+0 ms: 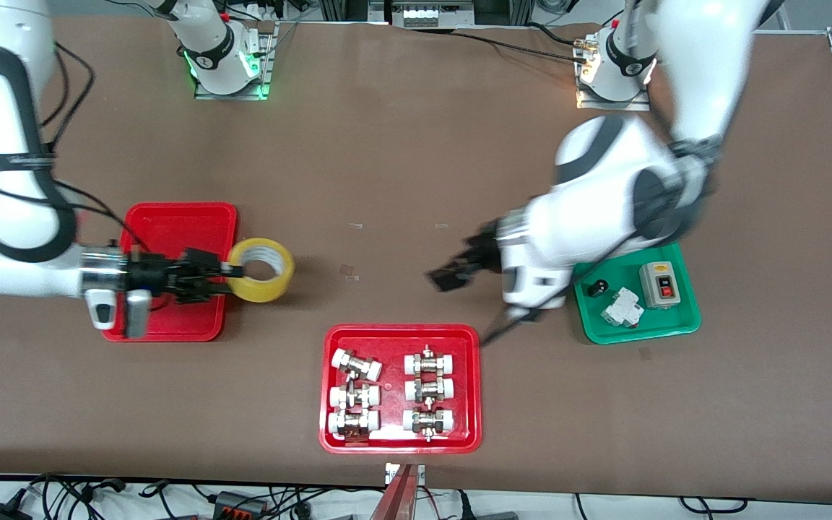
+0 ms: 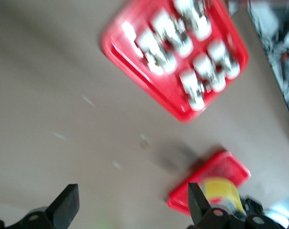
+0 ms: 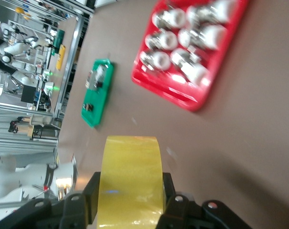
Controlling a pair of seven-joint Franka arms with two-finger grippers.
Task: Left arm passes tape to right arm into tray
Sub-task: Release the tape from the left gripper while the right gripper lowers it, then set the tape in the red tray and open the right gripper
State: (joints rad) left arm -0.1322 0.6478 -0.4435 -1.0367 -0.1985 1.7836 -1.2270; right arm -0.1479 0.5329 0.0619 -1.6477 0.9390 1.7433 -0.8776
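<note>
Tape (image 1: 262,270) sat clamped between the fingers of the right gripper (image 1: 232,271), just off the plain red tray (image 1: 179,224) beneath that arm's wrist, while the left gripper (image 1: 452,271) hung spread wide over bare table.

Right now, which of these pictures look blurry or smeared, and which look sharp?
Front view: the table and the tape in the right gripper are crisp; the left arm and left gripper are smeared. Left wrist view: blurred throughout, the tray of pipe fittings streaked with glare. Right wrist view: the tape is fairly sharp, everything past it soft.
</note>
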